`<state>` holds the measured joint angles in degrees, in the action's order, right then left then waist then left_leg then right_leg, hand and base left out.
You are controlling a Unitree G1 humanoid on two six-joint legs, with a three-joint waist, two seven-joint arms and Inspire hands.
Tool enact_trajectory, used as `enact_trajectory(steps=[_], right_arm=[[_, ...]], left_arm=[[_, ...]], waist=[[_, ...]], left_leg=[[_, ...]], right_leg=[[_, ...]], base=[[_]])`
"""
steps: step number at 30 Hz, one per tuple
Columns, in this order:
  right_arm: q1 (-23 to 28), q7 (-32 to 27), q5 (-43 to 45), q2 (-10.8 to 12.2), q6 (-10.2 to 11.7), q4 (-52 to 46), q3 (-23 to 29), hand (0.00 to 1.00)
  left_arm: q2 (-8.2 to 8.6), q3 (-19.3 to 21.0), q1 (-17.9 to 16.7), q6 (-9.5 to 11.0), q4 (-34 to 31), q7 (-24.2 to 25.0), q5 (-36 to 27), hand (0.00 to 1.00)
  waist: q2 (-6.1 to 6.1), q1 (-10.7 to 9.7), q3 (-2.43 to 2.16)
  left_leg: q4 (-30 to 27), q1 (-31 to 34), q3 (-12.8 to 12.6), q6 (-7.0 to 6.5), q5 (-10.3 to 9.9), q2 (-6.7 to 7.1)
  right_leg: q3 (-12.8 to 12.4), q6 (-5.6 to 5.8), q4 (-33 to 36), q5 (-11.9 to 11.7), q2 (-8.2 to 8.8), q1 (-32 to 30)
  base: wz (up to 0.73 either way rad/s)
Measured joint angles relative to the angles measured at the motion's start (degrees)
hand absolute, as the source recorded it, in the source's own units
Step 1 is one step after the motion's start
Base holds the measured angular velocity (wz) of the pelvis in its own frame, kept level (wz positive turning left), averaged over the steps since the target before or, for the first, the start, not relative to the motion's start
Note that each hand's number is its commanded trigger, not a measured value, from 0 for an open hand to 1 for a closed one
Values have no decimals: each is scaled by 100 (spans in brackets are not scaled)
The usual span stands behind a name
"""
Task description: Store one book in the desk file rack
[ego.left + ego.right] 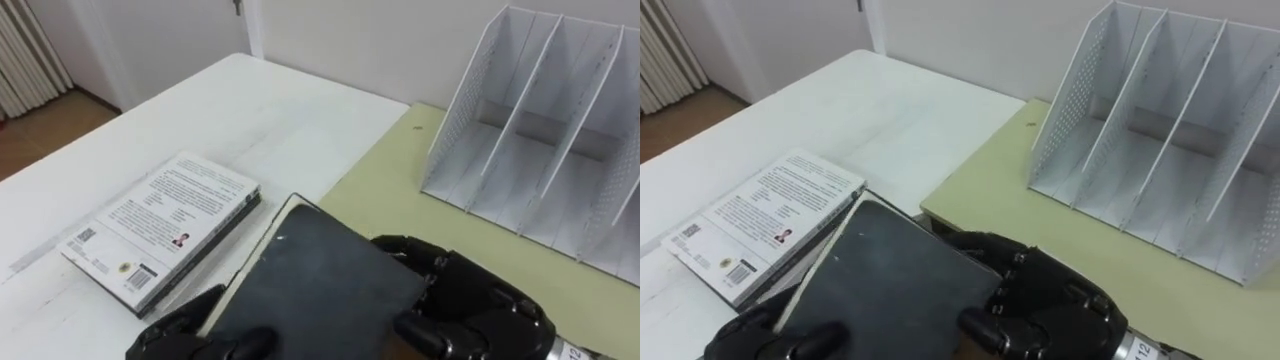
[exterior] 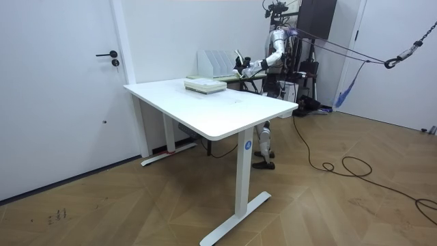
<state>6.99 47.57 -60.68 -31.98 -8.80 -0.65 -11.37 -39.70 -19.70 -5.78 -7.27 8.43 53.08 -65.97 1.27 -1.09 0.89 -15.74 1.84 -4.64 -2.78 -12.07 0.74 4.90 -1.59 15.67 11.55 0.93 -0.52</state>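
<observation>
Beside dark book (image 1: 315,285), white book stack (image 1: 165,225)

Both eye views look down from the robot's head, close over the white tabletop (image 1: 250,110), facing the file rack (image 1: 540,130) at upper right, from spots just beside each other. The room view stands well off beyond the tabletop's far end, facing the robot. All three share the tabletop and the file rack.

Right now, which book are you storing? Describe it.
Where the white desk meets the green table carrying the file rack, the plain dark book is held tilted in the left hand and right hand. Its neighbour, the white printed book, lies flat.
</observation>
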Motion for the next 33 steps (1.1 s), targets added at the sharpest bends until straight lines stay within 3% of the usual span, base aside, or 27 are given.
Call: enact_trajectory(steps=[20,21,22,23,33], right_arm=[[-35,6,-19,16,77,-19,-94,100],[-35,11,-23,16,91,-18,-91,100],[-35,14,-23,18,104,-19,-91,100],[-35,17,-24,38,122,-19,-92,100],[-26,-117,71,123,178,-4,-75,100]], left_arm=[[9,44,4,-96,-115,82,118,100],[9,46,6,-96,-124,82,118,87],[9,46,6,-96,-125,82,118,23],[16,49,6,-96,-129,82,117,0],[116,525,1,-83,-248,-176,109,0]], waist=[[-26,78,-12],[-32,107,-15],[-35,123,-16],[-44,154,-19],[-175,273,-41]], left_leg=[[-12,55,-9,0,0,-4],[-12,52,-9,0,0,-4],[-11,50,-9,1,0,-4],[-10,49,-9,1,0,-5],[35,-120,15,2,-15,-7]], right_leg=[[-20,-1,-3,-1,-6,-49],[-22,-1,-1,-1,-6,-50],[-22,-1,-1,-1,-6,-50],[-25,-1,3,-1,-6,-50],[6,-1,-95,-4,-13,210]], base=[[0],[0],[0],[0],[2]])
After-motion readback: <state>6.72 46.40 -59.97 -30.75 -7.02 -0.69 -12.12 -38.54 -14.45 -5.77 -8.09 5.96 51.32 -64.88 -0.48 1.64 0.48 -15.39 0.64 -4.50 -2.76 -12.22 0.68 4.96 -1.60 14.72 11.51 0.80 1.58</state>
